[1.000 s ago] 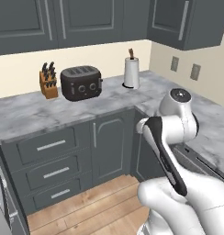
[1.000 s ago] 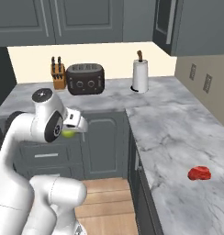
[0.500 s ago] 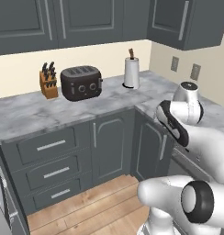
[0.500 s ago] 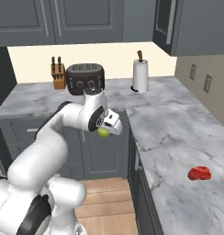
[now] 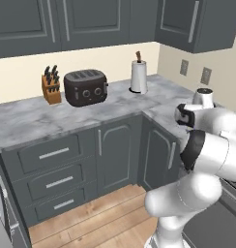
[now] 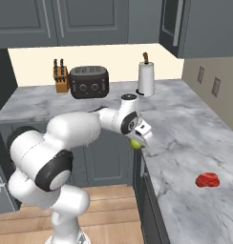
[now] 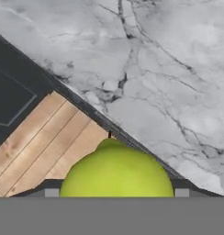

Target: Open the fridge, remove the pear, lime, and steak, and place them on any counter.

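Note:
My gripper [image 6: 139, 138] is shut on the pear [image 6: 135, 143], a small yellow-green fruit. It hangs just above the front edge of the marbled counter [image 6: 185, 124], at the inner corner. In the hand view the pear [image 7: 116, 172] bulges between the fingertips, with the counter [image 7: 169, 69] edge running diagonally right behind it. The steak [image 6: 207, 179], a flat red chunk, lies on the counter to the right, well apart from the gripper. The fridge is partly in view and the lime is out of view.
A black toaster [image 6: 89, 82], a knife block [image 6: 60, 78] and a paper towel roll [image 6: 146, 78] stand along the back wall. Dark grey cabinets with drawers [image 5: 54, 167] sit under the counter. Wooden floor [image 7: 36, 142] lies below its edge.
The arm has swung to the right with the pear. It went from in front of the cabinets on the left to the counter's corner edge. The steak has not moved.

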